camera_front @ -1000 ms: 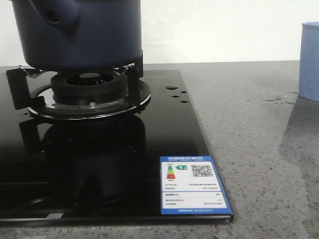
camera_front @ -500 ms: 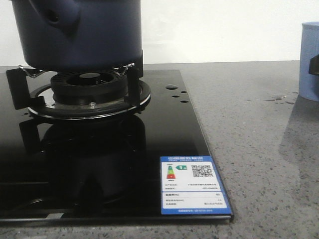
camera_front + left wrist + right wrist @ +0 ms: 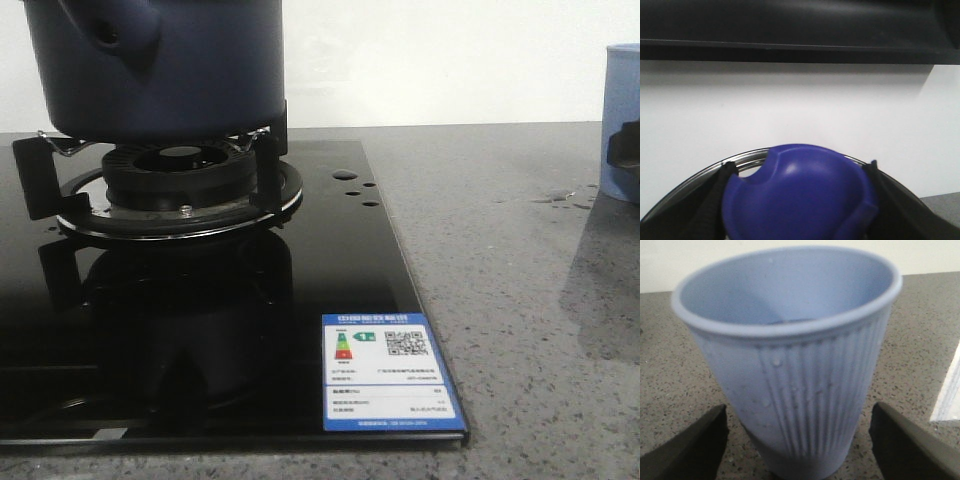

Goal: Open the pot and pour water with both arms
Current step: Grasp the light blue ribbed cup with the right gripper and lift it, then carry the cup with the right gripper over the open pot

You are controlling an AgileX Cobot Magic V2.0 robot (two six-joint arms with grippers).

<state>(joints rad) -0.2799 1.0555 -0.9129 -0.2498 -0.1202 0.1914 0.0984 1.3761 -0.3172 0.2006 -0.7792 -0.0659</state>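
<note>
Navy pot (image 3: 160,70) on burner (image 3: 175,180) | left fingers (image 3: 715,200) grasping lid knob (image 3: 797,195) | right fingers (image 3: 695,442) released around cup (image 3: 790,355)

Front view low at counter height facing forward; right wrist view close on cup (image 3: 790,365), shared at front view's right edge (image 3: 622,120).

Matte pot (image 3: 180,70), glossy cooktop (image 3: 330,270), ribbed cup (image 3: 800,390)

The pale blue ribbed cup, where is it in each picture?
Front view: the pale blue ribbed plastic cup stands at the far right edge, partly cut off, on the grey speckled counter.
Left wrist view: not in it.
Right wrist view: the cup fills the middle, between the right gripper's open jaws.
Shared landmark: the grey speckled counter under it.
</note>
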